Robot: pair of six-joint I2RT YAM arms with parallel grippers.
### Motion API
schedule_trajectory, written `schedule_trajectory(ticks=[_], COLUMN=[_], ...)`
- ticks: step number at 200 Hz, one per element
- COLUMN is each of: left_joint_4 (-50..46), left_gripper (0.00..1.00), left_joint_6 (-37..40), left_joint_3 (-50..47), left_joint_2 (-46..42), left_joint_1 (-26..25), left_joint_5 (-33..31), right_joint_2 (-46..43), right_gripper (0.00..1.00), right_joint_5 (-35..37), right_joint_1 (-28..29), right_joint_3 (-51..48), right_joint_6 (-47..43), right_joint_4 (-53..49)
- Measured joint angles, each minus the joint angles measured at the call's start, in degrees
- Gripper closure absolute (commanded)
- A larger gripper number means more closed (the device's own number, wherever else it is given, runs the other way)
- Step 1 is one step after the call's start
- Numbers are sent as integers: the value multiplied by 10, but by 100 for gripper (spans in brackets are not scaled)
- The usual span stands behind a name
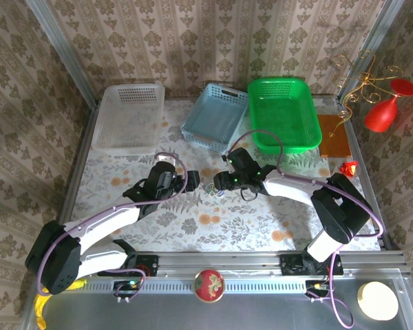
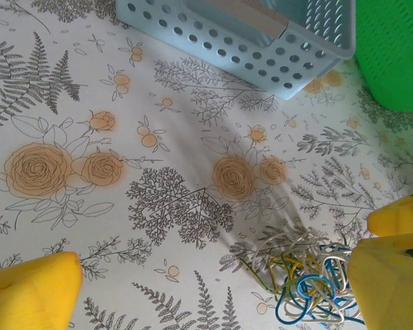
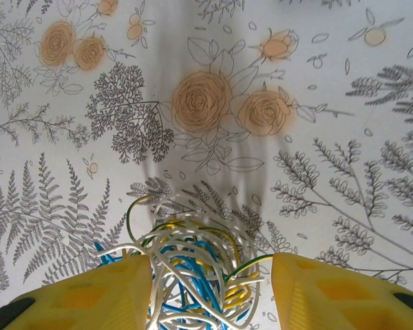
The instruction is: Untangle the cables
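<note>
My right pincer (image 3: pixel 210 278) stands spread, pinching nothing. The cables (image 3: pixel 186 254) sit bunched below its fingers (image 3: pixel 110 295).

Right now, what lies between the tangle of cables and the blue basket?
Only bare flowered tablecloth. The left wrist view shows nothing resting on the stretch between the cables and the blue basket.
</note>
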Motion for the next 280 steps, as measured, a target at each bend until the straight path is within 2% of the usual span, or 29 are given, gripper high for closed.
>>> schedule_trajectory(ticks=[53, 115, 160, 225, 280], left_joint_4=[4, 11, 12, 12, 11], left_gripper=[0, 0, 0, 0, 0], left_joint_6=[-8, -13, -18, -20, -20], left_joint_3=[0, -8, -11, -11, -11], left_joint_2=[-2, -8, -8, -13, -18], left_joint_1=[0, 0, 0, 0, 0], left_joint_5=[4, 13, 15, 15, 15], right_joint_2=[0, 23, 39, 42, 38], right_gripper=[38, 39, 44, 62, 65], right_joint_5=[9, 29, 48, 67, 69], right_joint_1=[5, 25, 25, 23, 19], right_joint_3=[19, 43, 52, 55, 54], right_joint_6=[-31, -49, -61, -77, -78], right_joint_4=[-21, -37, -50, -57, -62])
